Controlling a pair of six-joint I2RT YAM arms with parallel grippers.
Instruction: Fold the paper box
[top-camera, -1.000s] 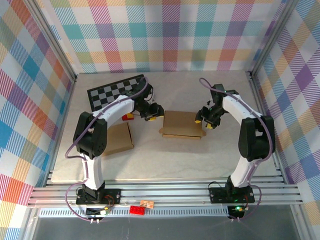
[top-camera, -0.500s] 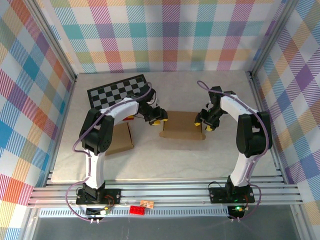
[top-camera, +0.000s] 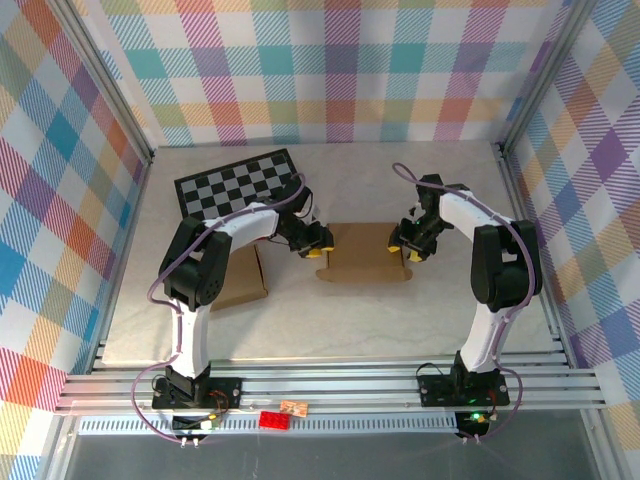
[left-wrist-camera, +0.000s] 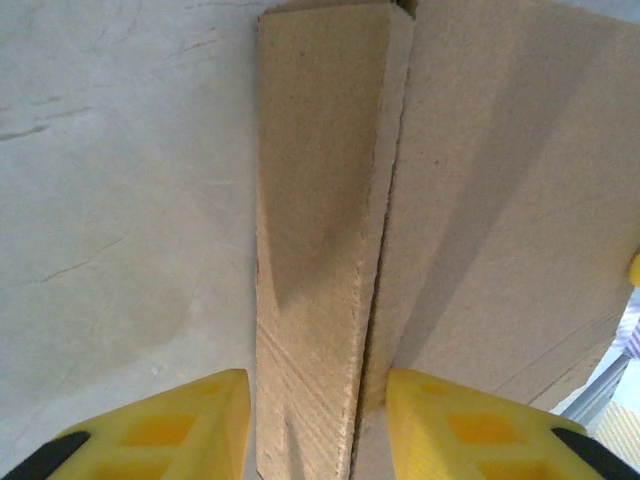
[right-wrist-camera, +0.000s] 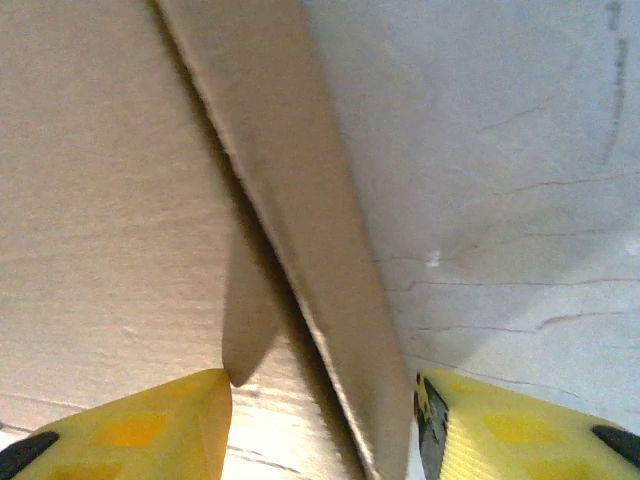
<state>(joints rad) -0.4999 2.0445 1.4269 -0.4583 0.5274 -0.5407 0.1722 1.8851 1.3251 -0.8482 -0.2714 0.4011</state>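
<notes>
A pale stone-look bench (top-camera: 400, 320) with faint dark veins sits inside walls of pastel plaid cloth (top-camera: 340, 70), with silver aluminium rails (top-camera: 340, 385) along its near edge. A black-and-white checkerboard sheet (top-camera: 235, 183) lies at the rear left, and a separate brown cardboard piece (top-camera: 240, 282) lies partly under the left arm. The flat brown cardboard box (top-camera: 365, 250) lies at the middle of the bench, between the two arms. The left claw (top-camera: 313, 243) is at the box's left edge and the right claw (top-camera: 405, 248) at its right edge. In the left wrist view the left claw (left-wrist-camera: 318, 430) stands open, its yellow fingers (left-wrist-camera: 170, 430) on either side of a narrow cardboard side flap (left-wrist-camera: 320, 250), a thin gap showing at each side. In the right wrist view the right claw (right-wrist-camera: 320, 430) is also open, its yellow fingers (right-wrist-camera: 520, 435) straddling a raised cardboard flap (right-wrist-camera: 300, 200) that casts a shadow onto the panel beside it
</notes>
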